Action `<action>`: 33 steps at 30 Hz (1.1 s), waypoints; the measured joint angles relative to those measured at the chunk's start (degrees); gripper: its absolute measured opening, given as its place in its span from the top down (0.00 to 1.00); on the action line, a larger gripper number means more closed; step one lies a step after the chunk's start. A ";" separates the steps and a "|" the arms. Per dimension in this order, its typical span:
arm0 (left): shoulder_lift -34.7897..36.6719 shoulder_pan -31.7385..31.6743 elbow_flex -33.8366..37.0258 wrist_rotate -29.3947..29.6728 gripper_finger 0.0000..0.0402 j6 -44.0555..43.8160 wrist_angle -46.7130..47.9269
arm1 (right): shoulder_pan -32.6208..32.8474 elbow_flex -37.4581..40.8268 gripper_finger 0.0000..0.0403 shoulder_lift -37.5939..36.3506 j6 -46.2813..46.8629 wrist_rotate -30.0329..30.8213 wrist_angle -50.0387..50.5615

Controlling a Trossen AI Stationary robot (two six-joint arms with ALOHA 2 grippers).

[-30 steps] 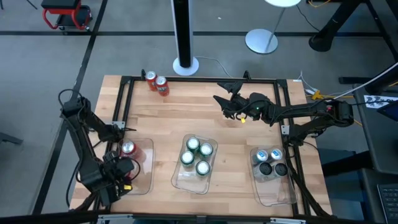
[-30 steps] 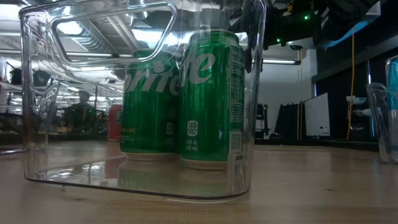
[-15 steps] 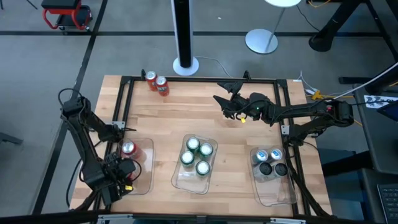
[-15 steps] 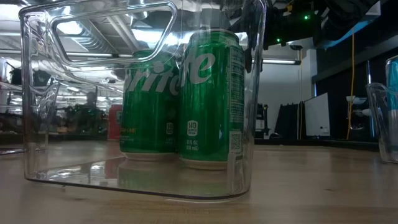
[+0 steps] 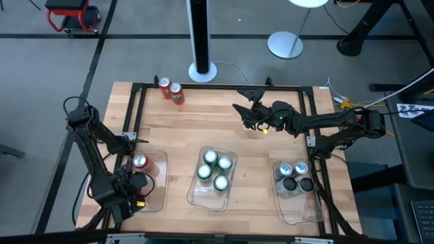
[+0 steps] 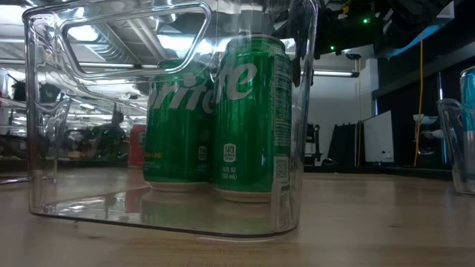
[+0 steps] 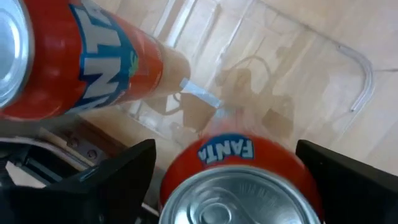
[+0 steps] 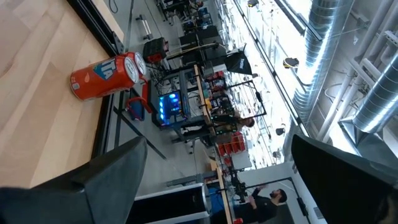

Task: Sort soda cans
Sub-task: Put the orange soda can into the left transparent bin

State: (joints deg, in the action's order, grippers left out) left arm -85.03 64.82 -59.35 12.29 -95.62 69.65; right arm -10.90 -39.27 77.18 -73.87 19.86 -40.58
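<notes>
Left end effector [image 5: 133,184] hovers low in the left clear tray [image 5: 161,177], fingers spread wide either side of a red can [image 7: 242,183] that sits between them, not clamped; a second red can [image 5: 140,161] stands just beside it. Right end effector [image 5: 243,102] hangs over the far desk [image 5: 203,122], jaws wide and empty, two red cans [image 5: 171,90] close together at the far edge. Green cans [image 5: 214,169] fill the middle tray, silver-blue and dark cans [image 5: 295,175] the right.

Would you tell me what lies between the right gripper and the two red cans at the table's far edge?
Only bare wooden table lies between the right gripper and the two red cans, as the high view shows.
</notes>
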 joint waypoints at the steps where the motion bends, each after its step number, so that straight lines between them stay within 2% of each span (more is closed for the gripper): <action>1: 0.01 -0.09 0.00 -0.68 0.07 0.37 0.13 | 0.00 0.00 0.01 -0.02 0.00 0.00 0.00; 9: 2.59 -2.07 -2.31 -3.12 0.06 5.15 0.39 | 0.00 0.00 0.01 -0.02 0.00 0.00 0.00; 18: 13.16 -8.21 -5.76 -1.29 0.06 7.58 6.06 | 0.00 0.00 0.01 -0.02 0.00 0.00 -0.04; 22: 18.95 -11.48 -5.97 8.18 0.06 8.47 5.91 | 0.00 0.00 0.01 -0.02 0.00 0.00 -0.03; 26: 23.50 -15.02 -5.97 19.09 0.06 13.17 2.98 | -0.01 0.00 0.01 -0.01 0.00 0.00 -0.02; 33: 25.41 -19.30 -5.97 34.49 0.06 28.37 -1.24 | -0.02 0.00 0.01 -0.02 -0.04 0.00 0.00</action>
State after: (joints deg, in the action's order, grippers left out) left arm -59.62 45.52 -65.32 46.78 -67.25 68.41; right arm -10.92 -39.27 77.17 -73.91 19.86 -40.58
